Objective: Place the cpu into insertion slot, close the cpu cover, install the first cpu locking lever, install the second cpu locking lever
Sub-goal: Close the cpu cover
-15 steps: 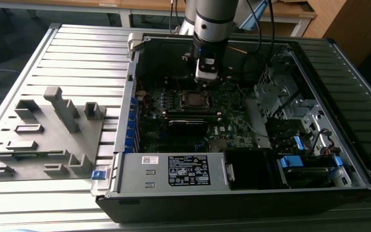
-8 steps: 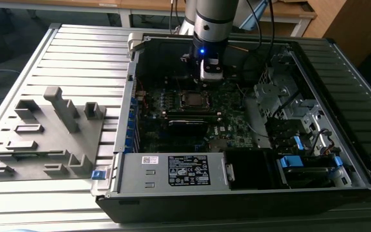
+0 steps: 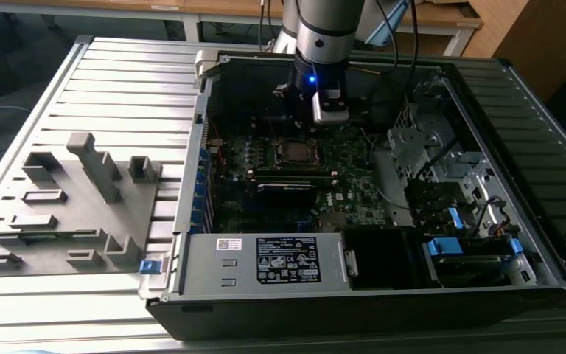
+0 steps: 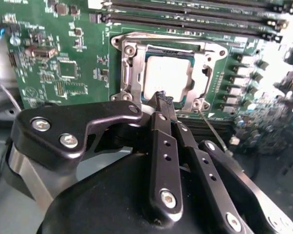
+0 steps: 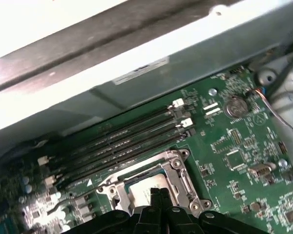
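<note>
"Well, where did the cpu sit when you looked in?"

"In its socket on the motherboard, flat, dull silver top up, inside the open computer case on the table. It lay just beside the row of memory slots."

"And the cpu cover?"

"Down flat over the chip, its frame lying along the chip's edges and the silver top showing through the square opening. From that I judged the placing and the closing done."

"State of the tool?"

"Fingers together, tips meeting, with nothing I could see between them. In the second wrist view the tips hung at the socket's edge, just beside the cover's frame. Whether they touched it, I could not tell. Fingers brought together make a narrow point, which I took to suit pushing a thin part, not gripping one."

"The levers?"

"One thin metal rod ran slantwise away from a socket corner, close by the tool. I judged it a locking lever not yet latched. The other I could not make out."

"Anything else?"

"A grey fixture block stood on the table, well apart, toward the exterior view's left of the case."
</note>
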